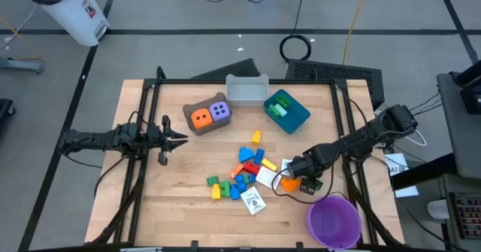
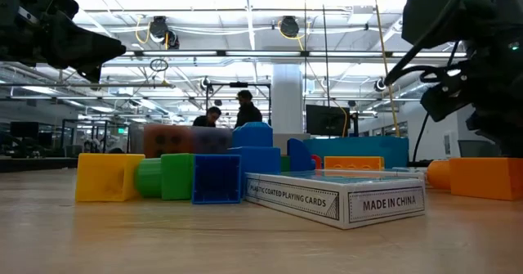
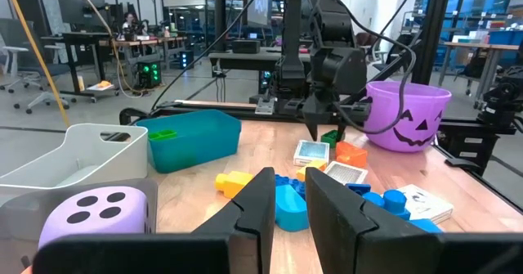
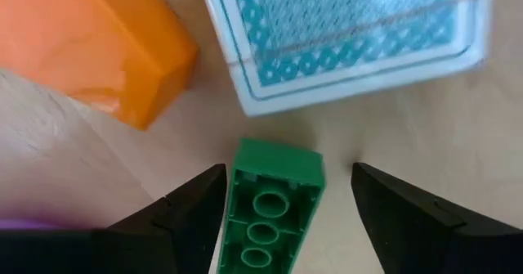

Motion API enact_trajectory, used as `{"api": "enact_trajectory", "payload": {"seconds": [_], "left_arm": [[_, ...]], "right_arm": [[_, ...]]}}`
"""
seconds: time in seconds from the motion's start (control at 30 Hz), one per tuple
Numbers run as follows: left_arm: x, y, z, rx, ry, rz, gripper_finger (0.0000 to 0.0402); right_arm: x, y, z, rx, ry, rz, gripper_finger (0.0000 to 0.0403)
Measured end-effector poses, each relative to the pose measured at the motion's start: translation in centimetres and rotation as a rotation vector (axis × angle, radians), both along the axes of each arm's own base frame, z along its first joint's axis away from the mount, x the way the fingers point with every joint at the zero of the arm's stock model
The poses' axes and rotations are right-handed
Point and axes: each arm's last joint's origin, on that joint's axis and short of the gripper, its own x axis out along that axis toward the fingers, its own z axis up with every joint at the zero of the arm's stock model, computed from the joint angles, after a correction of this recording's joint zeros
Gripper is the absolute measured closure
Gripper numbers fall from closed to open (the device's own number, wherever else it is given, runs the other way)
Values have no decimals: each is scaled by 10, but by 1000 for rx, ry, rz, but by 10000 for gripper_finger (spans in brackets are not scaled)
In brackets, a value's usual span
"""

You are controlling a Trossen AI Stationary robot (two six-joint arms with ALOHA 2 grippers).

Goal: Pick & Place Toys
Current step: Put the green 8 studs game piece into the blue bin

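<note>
Bench (image 1: 188, 207): pale wood planks, framed by black rails, set on a grey floor marked with dark lines. A white bin (image 1: 66, 7) and loose cables are seen on the floor beyond. The room behind is an open lab with ceiling lights, desks and monitors; two people (image 2: 229, 110) are seen far off.

Writing: "PLASTIC COATED PLAYING CARDS" and "MADE IN CHINA" are read on a card box (image 2: 335, 199) lying flat near the bricks (image 1: 237, 173).

Bricks are scattered mid-bench, with white cards (image 1: 254, 201) among them. Orange and purple dice (image 1: 209, 114) sit in the brown bin (image 1: 189, 124). A grey bin (image 1: 246, 90) and a blue bin (image 1: 289, 110) stand just beside it; a purple bowl (image 1: 333, 220) with a pumpkin face is at the near right edge.

Right gripper (image 4: 286, 200): fingers spread either side of a green brick (image 4: 274, 204), not seen pressing it; an orange brick (image 4: 98, 49) and a patterned card (image 4: 351, 41) lie close.

Left gripper (image 1: 183, 138): held above the bench's left side, fingers nearly pressed together, nothing held.
</note>
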Motion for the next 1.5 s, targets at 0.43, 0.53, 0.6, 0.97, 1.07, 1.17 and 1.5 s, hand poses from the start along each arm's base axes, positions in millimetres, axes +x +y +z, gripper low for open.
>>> {"api": "enact_trajectory", "payload": {"seconds": [0.43,0.53,0.6,0.97,1.07,1.17,1.5], "left_arm": [[0,0,0,0,0,0,325],[0,0,0,0,0,0,325],[0,0,0,0,0,0,325],[0,0,0,0,0,0,325],[0,0,0,0,0,0,325],[0,0,0,0,0,0,325],[0,0,0,0,0,0,325]], "right_arm": [[0,-2,1,6,-3,-11,205],[0,-2,1,6,-3,-11,238],[0,-2,1,6,-2,-11,257],[-2,-3,5,8,-8,-14,254],[-3,-8,10,14,-28,-29,260],[-4,-15,19,20,-64,-56,268],[-9,-44,51,-59,-288,-94,261]]}}
